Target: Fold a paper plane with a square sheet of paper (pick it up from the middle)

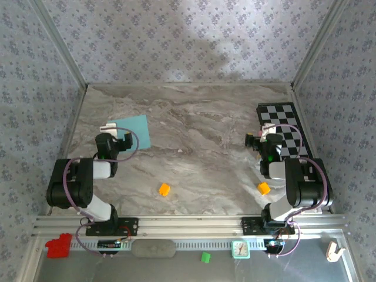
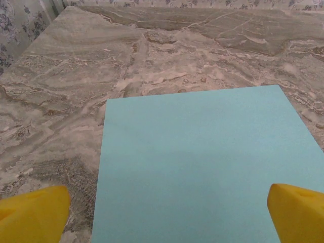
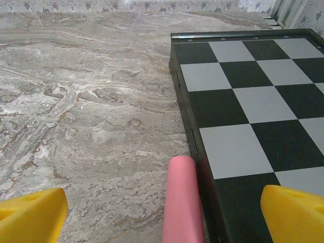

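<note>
The square sheet of paper (image 1: 134,129) is teal-blue and lies flat and uncreased on the marble table at the left. In the left wrist view the sheet (image 2: 202,162) spreads across the lower middle. My left gripper (image 1: 120,141) hovers at its near edge, open, its yellow fingertips (image 2: 35,212) wide apart with nothing between them. My right gripper (image 1: 264,142) is open at the right, beside the checkered board; a pink cylinder (image 3: 182,202) lies under its gap against the board's edge. The paper plane is not yet folded.
A black-and-white checkered board (image 1: 286,126) lies at the far right. Two small orange cubes (image 1: 164,189) (image 1: 264,188) sit near the front edge. A small white piece (image 1: 107,126) of my left gripper shows by the sheet's left corner. Patterned walls enclose the table.
</note>
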